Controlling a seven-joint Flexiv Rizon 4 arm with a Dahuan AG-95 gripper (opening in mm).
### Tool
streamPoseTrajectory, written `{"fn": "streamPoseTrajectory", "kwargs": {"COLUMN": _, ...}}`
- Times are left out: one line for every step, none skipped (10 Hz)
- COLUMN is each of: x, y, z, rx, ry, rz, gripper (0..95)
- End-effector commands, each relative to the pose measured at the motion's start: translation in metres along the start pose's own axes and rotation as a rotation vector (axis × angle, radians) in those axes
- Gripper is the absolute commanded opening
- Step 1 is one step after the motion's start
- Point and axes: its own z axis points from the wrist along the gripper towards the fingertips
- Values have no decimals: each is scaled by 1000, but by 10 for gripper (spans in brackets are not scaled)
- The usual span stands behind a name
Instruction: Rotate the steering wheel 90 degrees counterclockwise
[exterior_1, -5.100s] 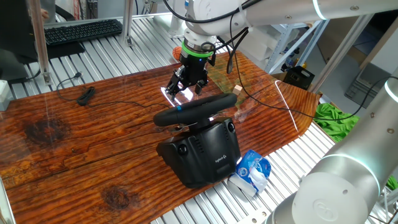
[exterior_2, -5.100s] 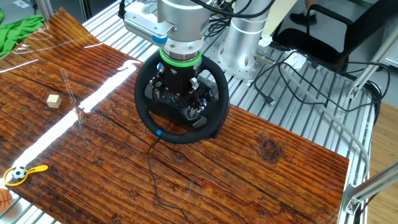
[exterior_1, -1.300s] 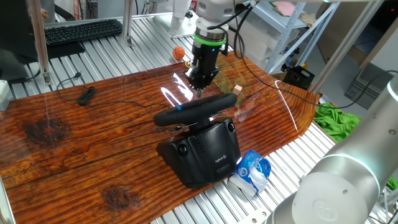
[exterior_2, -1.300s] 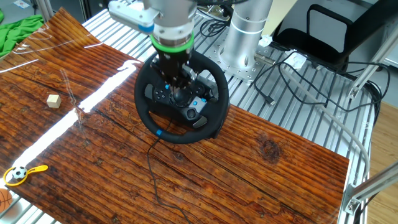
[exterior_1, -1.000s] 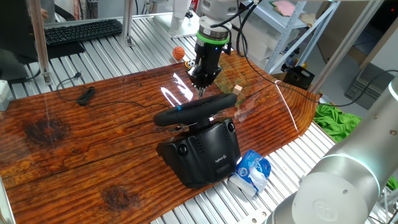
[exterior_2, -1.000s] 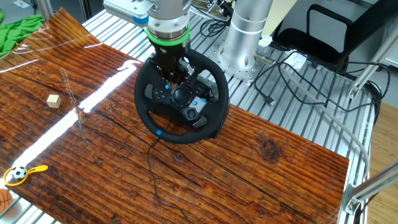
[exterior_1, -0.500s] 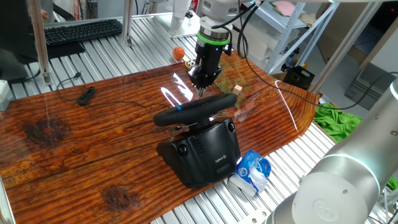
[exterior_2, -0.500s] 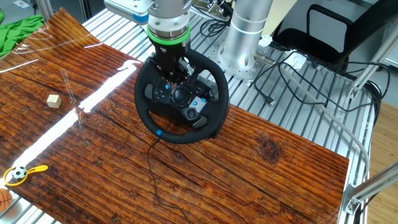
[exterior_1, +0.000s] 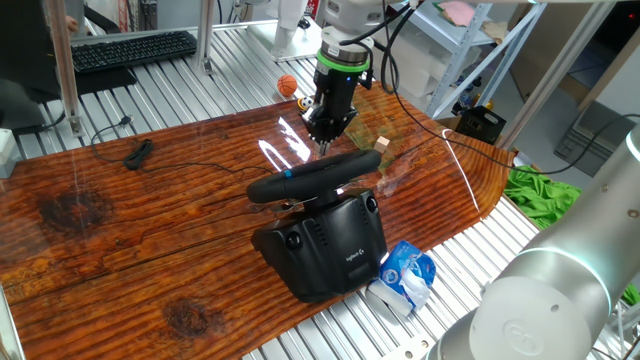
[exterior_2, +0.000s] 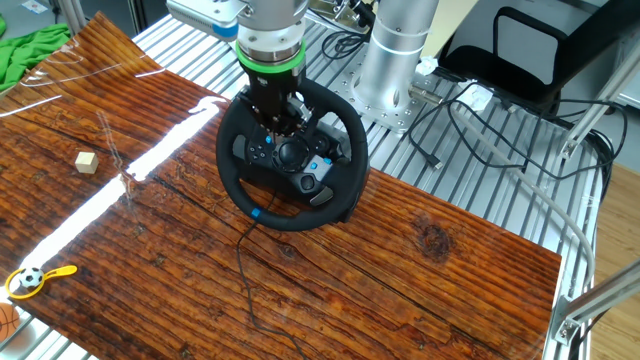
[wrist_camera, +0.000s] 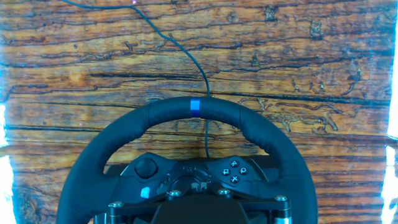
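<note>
Steering wheel (exterior_2: 292, 160) – black padded rim, blue stripe (wrist_camera: 195, 106); fingers (exterior_2: 280, 122) pressed together above hub.

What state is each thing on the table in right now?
steering wheel: on its base, blue stripe centred at the rim's top in the hand view, ungrasped.
pincer: shut, pointing down over the wheel's hub, holding nothing.
cable: slack across the wood.
</note>
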Motion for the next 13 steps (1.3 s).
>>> {"fn": "streamPoseTrajectory", "kwargs": {"x": 0, "y": 0, "z": 0, "rx": 3, "ry": 2, "rz": -4, "gripper": 0}}
{"fn": "streamPoseTrajectory", "kwargs": {"x": 0, "y": 0, "z": 0, "rx": 4, "ry": 1, "rz": -1, "gripper": 0}}
{"fn": "streamPoseTrajectory", "kwargs": {"x": 0, "y": 0, "z": 0, "rx": -4, "ry": -4, "rz": 5, "gripper": 0}}
{"fn": "streamPoseTrajectory", "kwargs": {"x": 0, "y": 0, "z": 0, "rx": -5, "ry": -4, "rz": -1, "gripper": 0}}
{"fn": "streamPoseTrajectory", "kwargs": {"x": 0, "y": 0, "z": 0, "rx": -4, "ry": -2, "rz": -7, "gripper": 0}}
{"fn": "streamPoseTrajectory", "kwargs": {"x": 0, "y": 0, "z": 0, "rx": -4, "ry": -6, "rz": -16, "gripper": 0}}
{"fn": "streamPoseTrajectory", "kwargs": {"x": 0, "y": 0, "z": 0, "rx": -3, "ry": -14, "rz": -23, "gripper": 0}}
{"fn": "streamPoseTrajectory", "kwargs": {"x": 0, "y": 0, "z": 0, "rx": 4, "ry": 1, "rz": -25, "gripper": 0}}
{"fn": "streamPoseTrajectory", "kwargs": {"x": 0, "y": 0, "z": 0, "rx": 0, "ry": 0, "rz": -21, "gripper": 0}}
{"fn": "streamPoseTrajectory", "kwargs": {"x": 0, "y": 0, "z": 0, "rx": 4, "ry": -2, "rz": -18, "gripper": 0}}
{"fn": "streamPoseTrajectory", "kwargs": {"x": 0, "y": 0, "z": 0, "rx": 6, "ry": -3, "rz": -8, "gripper": 0}}
{"fn": "streamPoseTrajectory", "kwargs": {"x": 0, "y": 0, "z": 0, "rx": 8, "ry": -6, "rz": 6, "gripper": 0}}
{"fn": "streamPoseTrajectory", "kwargs": {"x": 0, "y": 0, "z": 0, "rx": 8, "ry": -4, "rz": 17, "gripper": 0}}
